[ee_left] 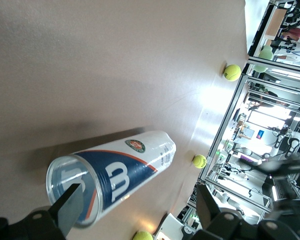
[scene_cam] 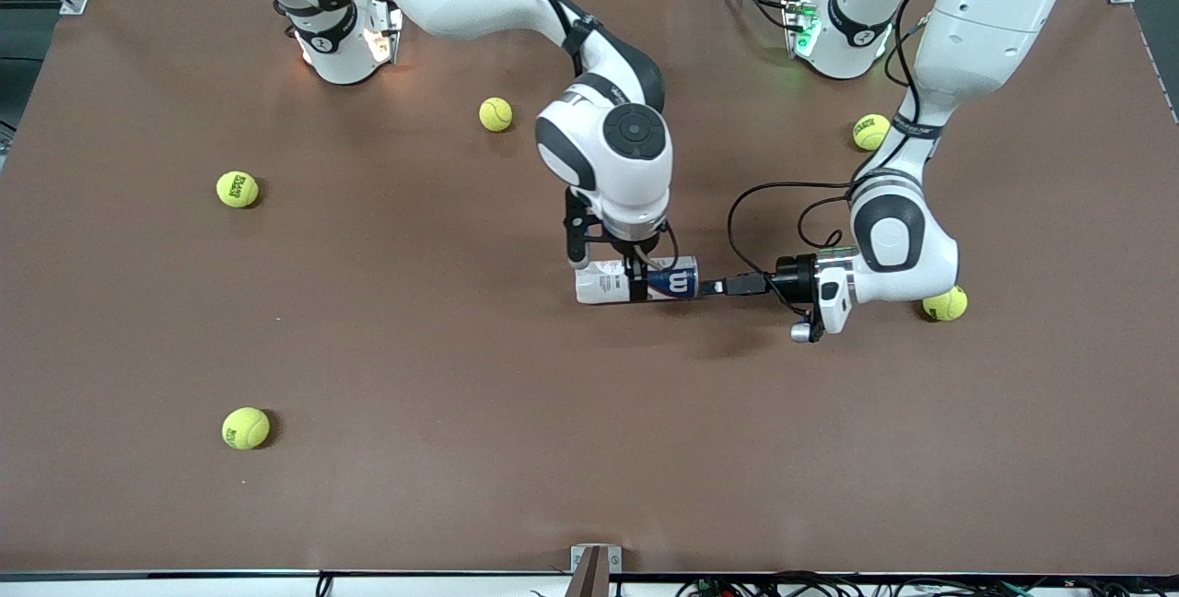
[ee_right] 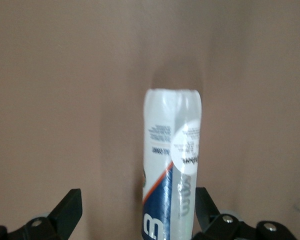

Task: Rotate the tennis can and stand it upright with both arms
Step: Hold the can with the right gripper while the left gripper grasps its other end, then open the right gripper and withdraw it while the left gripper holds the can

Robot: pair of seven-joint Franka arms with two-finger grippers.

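nearest you, a tennis ball (scene_cam: 245, 428) sits idle on the counter (scene_cam: 461, 450). your tennis can (scene_cam: 636, 282) lies flat mid-counter, so nothing is uprighted yet. your right gripper (scene_cam: 637, 288) hovers above its middle, fingers apart; your left gripper (scene_cam: 714, 287), also spread, meets its open end.

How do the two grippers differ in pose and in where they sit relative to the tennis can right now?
The right gripper points straight down over the middle of the lying tennis can; the left gripper slants downward, aimed at the can's blue-labelled end. The right gripper's fingers hover well above the can's body; the left gripper's reach only the open rim. Both are open, and neither grips the can.
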